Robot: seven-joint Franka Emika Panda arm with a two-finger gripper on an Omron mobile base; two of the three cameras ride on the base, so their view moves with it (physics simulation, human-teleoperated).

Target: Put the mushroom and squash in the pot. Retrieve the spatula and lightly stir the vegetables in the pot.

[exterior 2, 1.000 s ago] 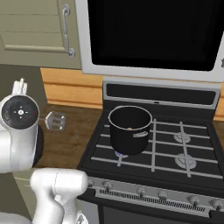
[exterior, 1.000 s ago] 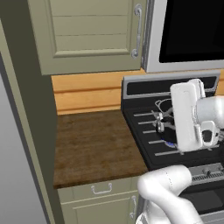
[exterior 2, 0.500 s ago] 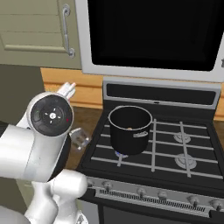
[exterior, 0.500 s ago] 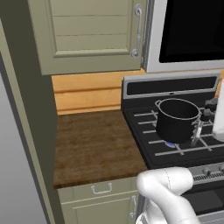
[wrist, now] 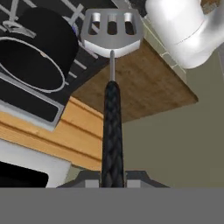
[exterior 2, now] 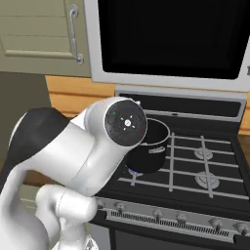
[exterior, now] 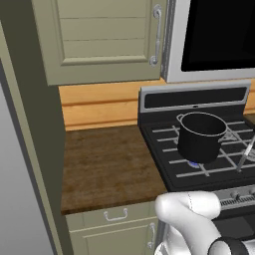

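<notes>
Spatula (wrist: pixel 112 78) in hand, you are carrying it toward the stove: the gripper (wrist: pixel 113 177) is clamped on its black handle, and the slotted metal head points away from the camera.

In the left base view, you see the pot (exterior: pixel 200 136) standing on the front left burner of the stove (exterior: pixel 164 149), with the counter (exterior: pixel 107 167) beside it. A thin grey rod at the right edge looks like the spatula's shaft (exterior: pixel 246 155), just right of the pot. A second ago the hand stood in front of the pot in this view and hid it; half a second ago it was already sliding out at the right, and now the pot is in plain sight.

In the right base view, your arm's big joint has swung from the far left to the middle and now covers the pot's left side (exterior 2: pixel 155 145). The pot itself has not moved. Earlier you could see something pale orange on its floor; here its inside is only partly hidden.

In the hand view, the spatula head hangs just beside the pot's rim (wrist: pixel 30 63), not over the opening. I judge the retrieval done and the stirring not yet begun.
</notes>
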